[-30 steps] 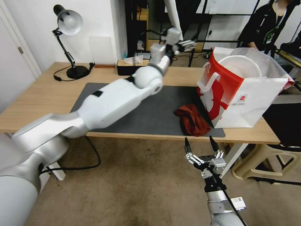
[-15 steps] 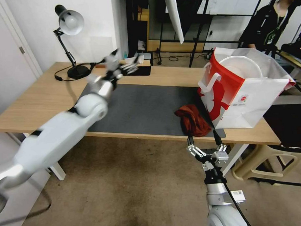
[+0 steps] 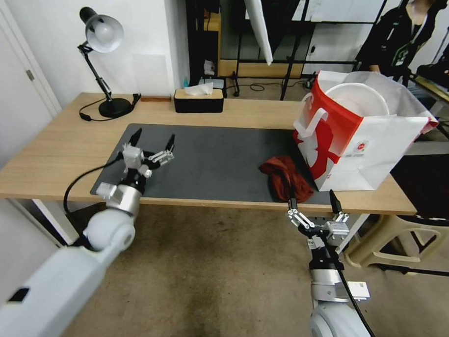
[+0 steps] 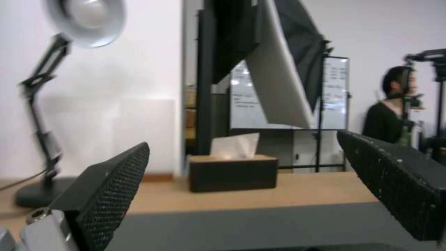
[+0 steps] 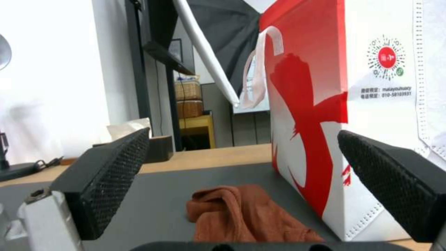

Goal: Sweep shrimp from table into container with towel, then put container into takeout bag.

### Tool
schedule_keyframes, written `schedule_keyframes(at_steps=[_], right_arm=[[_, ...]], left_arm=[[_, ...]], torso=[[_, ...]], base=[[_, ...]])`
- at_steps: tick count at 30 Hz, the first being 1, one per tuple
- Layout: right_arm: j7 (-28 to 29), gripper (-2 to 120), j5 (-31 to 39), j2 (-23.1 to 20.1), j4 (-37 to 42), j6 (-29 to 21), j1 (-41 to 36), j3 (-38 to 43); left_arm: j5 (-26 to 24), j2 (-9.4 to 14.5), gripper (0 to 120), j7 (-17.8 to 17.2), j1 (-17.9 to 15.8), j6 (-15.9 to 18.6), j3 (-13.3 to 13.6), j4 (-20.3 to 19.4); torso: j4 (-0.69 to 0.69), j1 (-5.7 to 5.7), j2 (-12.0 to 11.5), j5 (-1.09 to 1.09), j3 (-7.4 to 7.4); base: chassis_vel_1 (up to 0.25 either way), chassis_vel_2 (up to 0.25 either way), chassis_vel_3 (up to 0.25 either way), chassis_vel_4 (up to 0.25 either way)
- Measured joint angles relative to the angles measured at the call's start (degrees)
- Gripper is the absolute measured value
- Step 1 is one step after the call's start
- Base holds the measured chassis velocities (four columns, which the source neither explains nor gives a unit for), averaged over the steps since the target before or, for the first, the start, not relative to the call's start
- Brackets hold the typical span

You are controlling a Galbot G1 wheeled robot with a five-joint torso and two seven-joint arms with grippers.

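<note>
We note the container (image 3: 358,97), a round white bowl, sitting upright inside the takeout bag (image 3: 363,144), its rim showing just below the bag's open top; its contents cannot be made out from the head view. The bag is boxy, red on the side facing the mat and white on the front, with a white handle, a crinkled pale lining at the mouth and a small red logo; it stands on the right end of the table (image 3: 53,143), partly on the dark grey mat (image 3: 220,158). Just beside the bag's lower left corner lies the towel (image 3: 287,178), a crumpled rust-brown cloth on the mat near the table's front edge. In the right wrist view the towel (image 5: 246,218) lies close against the bag (image 5: 325,115). The right gripper (image 3: 312,205) hangs just in front of the table edge below the towel, fingers spread wide, holding nothing. The left gripper (image 3: 153,139) hovers over the left part of the mat, fingers likewise spread and empty. At the back of the table we see a black tissue box (image 3: 198,100) and a desk lamp (image 3: 101,61).
</note>
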Motion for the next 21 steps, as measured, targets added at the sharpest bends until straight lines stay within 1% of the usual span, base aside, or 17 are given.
schedule_keyframes(at_steps=[1, 2, 3, 4, 5, 6, 8, 9, 10, 11, 12, 16, 21], right_arm=[[0.04, 100, -0.20, 0.18, 0.00, -0.02, 0.00, 0.00], [0.04, 100, -0.20, 0.18, 0.00, -0.02, 0.00, 0.00], [0.11, 100, -0.67, 0.47, -0.28, 0.04, -0.01, 0.01], [0.13, 100, -0.84, 0.54, -0.57, 0.12, 0.02, 0.00], [0.15, 100, -1.19, 0.59, -1.08, 0.31, 0.32, -0.09], [0.15, 100, -1.19, 0.59, -1.08, 0.31, 0.32, -0.09], [0.18, 100, -1.40, 0.77, -1.67, 0.40, 0.94, -0.28], [0.18, 100, -1.40, 0.77, -1.67, 0.40, 0.94, -0.28], [0.18, 100, -1.46, 0.89, -1.96, 0.41, 1.26, -0.39], [0.19, 100, -1.65, 1.12, -2.57, 0.44, 1.83, -0.58], [0.19, 100, -1.65, 1.12, -2.57, 0.44, 1.83, -0.58], [0.17, 100, -2.43, 1.35, -4.03, 0.72, 2.74, -1.14], [0.06, 100, -3.55, 1.73, -4.75, 0.67, 3.01, -1.33]], left_arm=[[0.71, -0.71, 100, 0.00, 0.93, -0.10, -0.66, -0.20], [0.71, -0.71, 100, 0.00, 0.93, -0.10, -0.66, -0.20], [2.40, -2.56, 100, 0.09, 3.41, -0.35, -2.41, -0.92], [2.94, -3.15, 100, 0.21, 4.38, -0.46, -2.98, -1.18], [4.44, -4.21, 100, 0.87, 6.27, -0.91, -4.02, -1.51], [4.44, -4.21, 100, 0.87, 6.27, -0.91, -4.02, -1.51], [6.47, -5.07, 100, 1.58, 8.27, -2.49, -4.85, -1.49], [6.47, -5.07, 100, 1.58, 8.27, -2.49, -4.85, -1.49], [7.55, -5.45, 100, 1.84, 9.10, -3.39, -5.27, -1.32], [9.16, -5.97, 100, 2.85, 10.74, -5.27, -6.04, -0.95], [9.16, -5.97, 100, 2.85, 10.74, -5.27, -6.04, -0.95], [10.67, -7.10, 100, 3.68, 13.65, -7.93, -7.24, -0.99], [11.70, -7.42, 100, 3.90, 14.91, -8.45, -7.65, -1.37]], torso=[[0.00, 0.00, 0.00, -0.01, 0.00], [0.00, 0.00, 0.00, -0.01, 0.00], [-0.01, 0.00, 0.00, -0.01, 0.00], [-0.02, 0.00, 0.00, 0.00, -0.01], [-0.03, 0.00, 0.00, 0.00, 0.00], [-0.03, 0.00, 0.00, 0.00, 0.00], [-0.03, 0.00, 0.00, 0.00, 0.00], [-0.03, 0.00, 0.00, 0.00, 0.00], [-0.03, 0.00, 0.00, 0.00, 0.00], [-0.02, 0.01, 0.00, -0.01, 0.00], [-0.02, 0.01, 0.00, -0.01, 0.00], [-0.02, 0.01, 0.00, -0.01, 0.00], [-0.02, 0.01, 0.00, 0.00, 0.00]], base=[[0.000, 0.000, 0.000, 0.000], [0.000, 0.000, 0.000, 0.000], [0.000, 0.000, 0.000, 0.000], [0.000, 0.000, 0.000, 0.000], [0.000, 0.000, 0.000, 0.000], [0.000, 0.000, 0.000, 0.000], [0.000, 0.000, 0.000, 0.000], [0.000, 0.000, 0.000, 0.000], [0.000, 0.000, 0.000, 0.000], [0.000, 0.000, 0.000, 0.000], [0.000, 0.000, 0.000, 0.000], [0.000, 0.000, 0.000, 0.000], [0.000, 0.000, 0.000, 0.000]])
